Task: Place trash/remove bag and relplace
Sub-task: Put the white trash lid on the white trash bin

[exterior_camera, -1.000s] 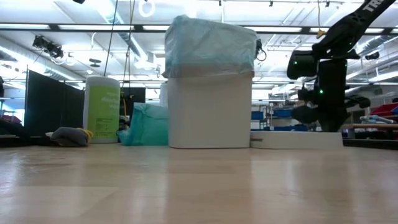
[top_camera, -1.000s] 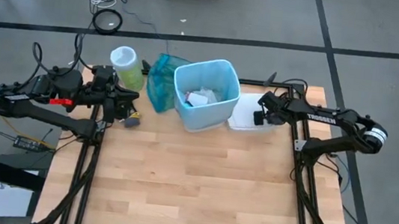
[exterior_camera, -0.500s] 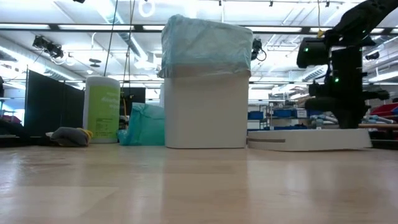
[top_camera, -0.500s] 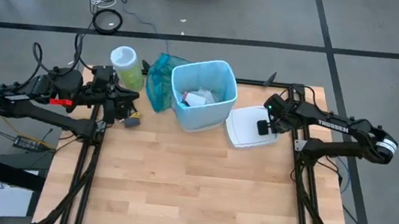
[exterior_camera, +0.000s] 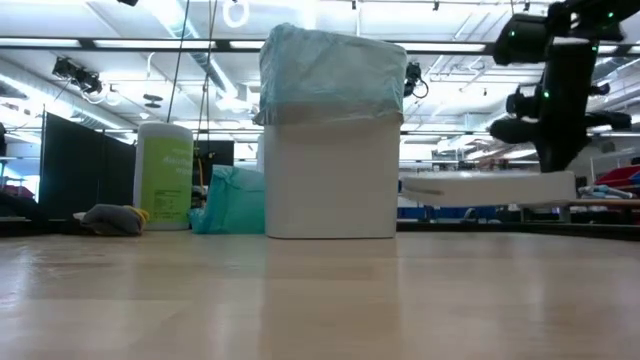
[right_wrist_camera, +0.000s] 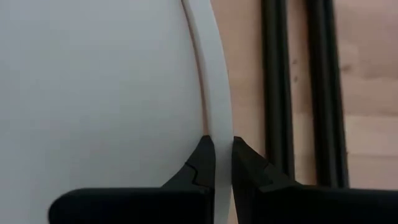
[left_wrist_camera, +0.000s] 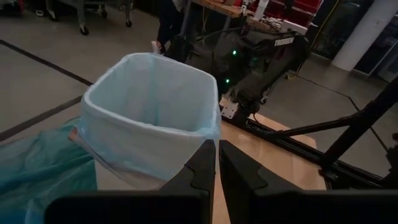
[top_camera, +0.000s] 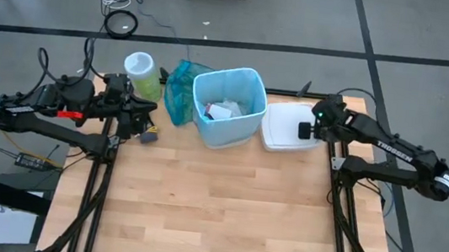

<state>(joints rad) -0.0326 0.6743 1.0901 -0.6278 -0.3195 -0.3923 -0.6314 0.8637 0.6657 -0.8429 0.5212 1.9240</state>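
Note:
A white bin (top_camera: 237, 127) stands at the table's far middle. The light blue bag (top_camera: 213, 81) lines it and folds over its rim (exterior_camera: 330, 70). Trash (top_camera: 228, 109) of white scraps lies inside. My right gripper (top_camera: 304, 131) is to the right of the bin, shut on a flat white lid (top_camera: 284, 126) that it holds above the table (exterior_camera: 485, 187). My left gripper (top_camera: 145, 124) waits shut at the table's far left, pointing toward the bin (left_wrist_camera: 149, 118) with nothing between its fingers. My right gripper pinches the lid's rim (right_wrist_camera: 219, 124) between its two fingers, at the lid's right side. The fingers slant down from the table's right. The lid hangs about level, clear of the table.
Left of the bin are a darker teal plastic bag (top_camera: 179, 91), a pale green canister (top_camera: 141, 74) and a small grey bundle (top_camera: 149, 137). The wooden table's near half (top_camera: 214, 218) lies bare.
My right gripper has risen and drawn toward the table's right edge, staying shut on the white lid. The lid, which lay on the table beside the bin, now hangs lifted clear and about level.

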